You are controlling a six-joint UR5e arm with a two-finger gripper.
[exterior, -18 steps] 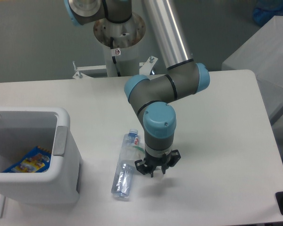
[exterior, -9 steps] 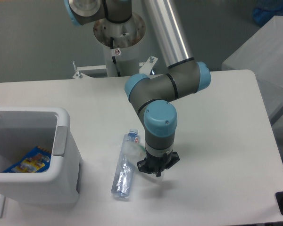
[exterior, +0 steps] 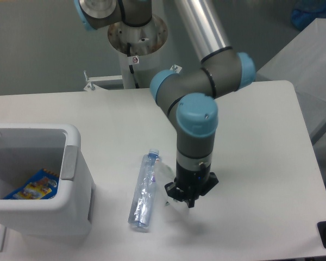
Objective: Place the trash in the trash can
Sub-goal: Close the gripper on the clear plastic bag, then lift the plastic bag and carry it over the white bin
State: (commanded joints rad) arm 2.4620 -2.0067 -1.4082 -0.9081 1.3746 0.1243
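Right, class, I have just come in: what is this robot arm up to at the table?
A single arm is clearing trash into the white trash can at the left. Its gripper is pointed down at the table just right of the crushed bottle, with a crumpled translucent wrapper at its fingertips; it is gripped. The bottle lies on the table, not yet binned. A blue-and-yellow packet sits inside the can.

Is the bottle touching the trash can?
Apart. The camera view shows bare table plainly between the bottle and the trash can; the bottle lies on the table to the can's right.
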